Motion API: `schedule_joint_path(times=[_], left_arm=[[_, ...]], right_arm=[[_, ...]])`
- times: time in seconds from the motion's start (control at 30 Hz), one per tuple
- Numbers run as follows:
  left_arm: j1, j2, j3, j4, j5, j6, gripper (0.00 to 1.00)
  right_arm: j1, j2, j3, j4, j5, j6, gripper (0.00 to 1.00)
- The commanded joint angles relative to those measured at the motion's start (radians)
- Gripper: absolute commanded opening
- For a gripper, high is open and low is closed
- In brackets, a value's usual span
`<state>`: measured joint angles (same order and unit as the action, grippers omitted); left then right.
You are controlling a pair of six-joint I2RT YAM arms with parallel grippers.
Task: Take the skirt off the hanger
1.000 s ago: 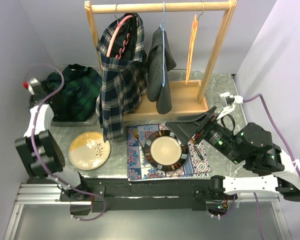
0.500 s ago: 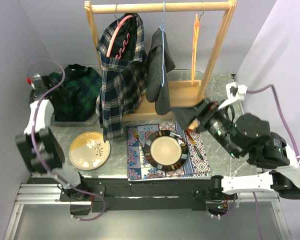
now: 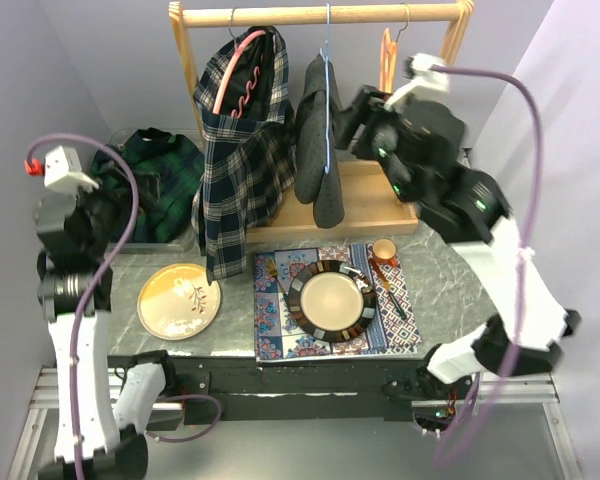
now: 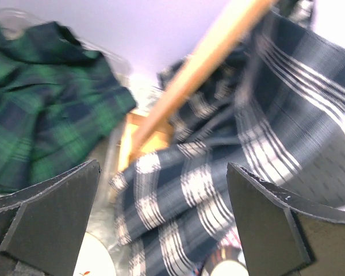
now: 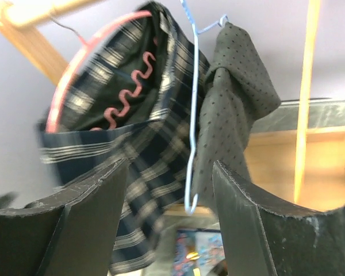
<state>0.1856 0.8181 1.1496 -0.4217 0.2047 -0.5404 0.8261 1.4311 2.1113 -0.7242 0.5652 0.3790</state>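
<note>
A navy and white plaid skirt (image 3: 242, 170) hangs on a pink hanger (image 3: 230, 75) at the left of the wooden rack (image 3: 320, 14). A grey dotted garment (image 3: 318, 140) hangs on a blue wire hanger (image 3: 327, 100) beside it. My right gripper (image 3: 354, 115) is raised just right of the grey garment, open and empty. In the right wrist view the gripper (image 5: 169, 190) frames the blue hanger (image 5: 194, 115), with the plaid skirt (image 5: 132, 115) to the left. My left gripper (image 3: 115, 215) is open and empty, left of the rack. In the left wrist view the gripper (image 4: 164, 195) faces the plaid skirt (image 4: 218, 167).
A green plaid garment (image 3: 150, 185) lies in a clear bin at back left. An empty orange hanger (image 3: 385, 50) hangs at the rack's right. A yellow plate (image 3: 178, 300), a patterned placemat (image 3: 280, 335) with a dark-rimmed plate (image 3: 330, 300) and an orange spoon (image 3: 384, 250) lie in front.
My right arm has moved back toward the rack and slightly up, beside the grey garment. My left arm has risen and turned toward the rack.
</note>
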Motion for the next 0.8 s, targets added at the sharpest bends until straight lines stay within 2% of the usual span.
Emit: schedule_joint_path(times=[0.0, 0.13, 0.33, 0.47, 0.53, 0.63, 0.7, 0.77], left_arm=[[0.0, -0.062, -0.054, 0.098, 0.172, -0.003, 0.97], [-0.072, -0.091, -0.082, 0.066, 0.219, 0.013, 0.97], [-0.084, -0.232, -0.14, 0.058, 0.268, 0.023, 0.97], [-0.113, -0.228, -0.117, 0.009, 0.317, 0.075, 0.97], [-0.136, -0.218, -0.107, 0.014, 0.41, 0.094, 0.97], [-0.172, -0.227, -0.119, 0.115, 0.586, 0.082, 0.97], [-0.178, -0.243, -0.149, 0.194, 0.621, 0.071, 0.97], [-0.179, -0.228, -0.159, 0.205, 0.641, 0.076, 0.97]], right_arm=[[-0.111, 0.112, 0.117, 0.048, -0.123, -0.066, 0.67], [-0.166, 0.19, 0.122, 0.088, -0.204, -0.095, 0.68], [-0.225, 0.235, 0.064, 0.17, -0.346, -0.048, 0.64], [-0.252, 0.293, 0.087, 0.166, -0.346, -0.019, 0.59], [-0.262, 0.314, 0.099, 0.169, -0.34, -0.014, 0.56], [-0.281, 0.33, 0.09, 0.203, -0.356, -0.008, 0.5], [-0.291, 0.341, 0.104, 0.206, -0.367, -0.006, 0.49], [-0.297, 0.356, 0.125, 0.2, -0.381, 0.0, 0.46]])
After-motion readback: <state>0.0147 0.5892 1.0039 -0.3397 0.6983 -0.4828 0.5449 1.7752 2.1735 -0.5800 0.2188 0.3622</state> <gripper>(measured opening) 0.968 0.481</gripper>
